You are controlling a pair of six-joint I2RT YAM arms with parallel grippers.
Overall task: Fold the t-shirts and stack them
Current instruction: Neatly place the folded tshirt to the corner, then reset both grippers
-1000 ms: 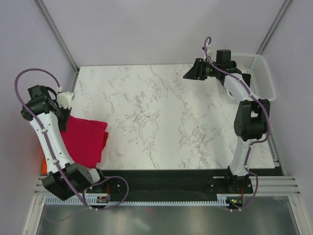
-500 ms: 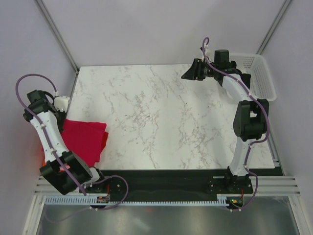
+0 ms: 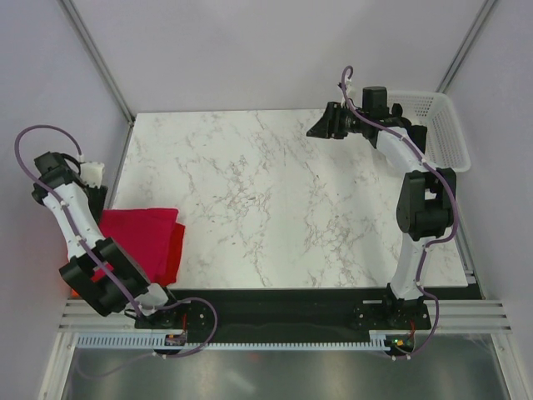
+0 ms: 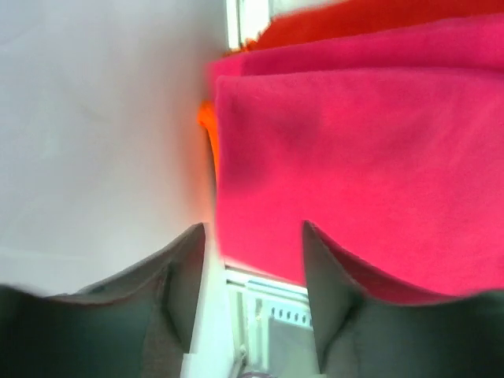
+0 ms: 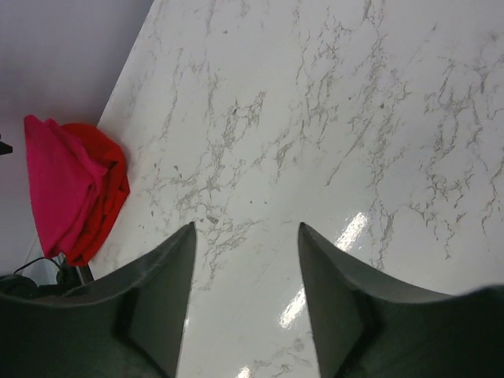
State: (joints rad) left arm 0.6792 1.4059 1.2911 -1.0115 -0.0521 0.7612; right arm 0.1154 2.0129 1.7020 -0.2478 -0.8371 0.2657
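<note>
The t-shirts lie folded in a stack at the table's near left corner, a raspberry-crimson one on top. Brighter red cloth shows under it, and an orange edge peeks out at its side. My left gripper hangs just off the stack's far left corner. In the left wrist view this left gripper is open, with nothing between its fingers. High over the table's far right, my right gripper is open and empty, and in its own view the right gripper looks down on bare marble.
A white lattice basket stands at the far right, behind the right arm. The marble table stretches between the two arms. A grey wall runs close along the left edge, beside the left arm.
My left gripper has opened, let go of the crimson shirt and drawn back to the left off the stack. The right gripper has drifted slightly left and opened a little wider.
</note>
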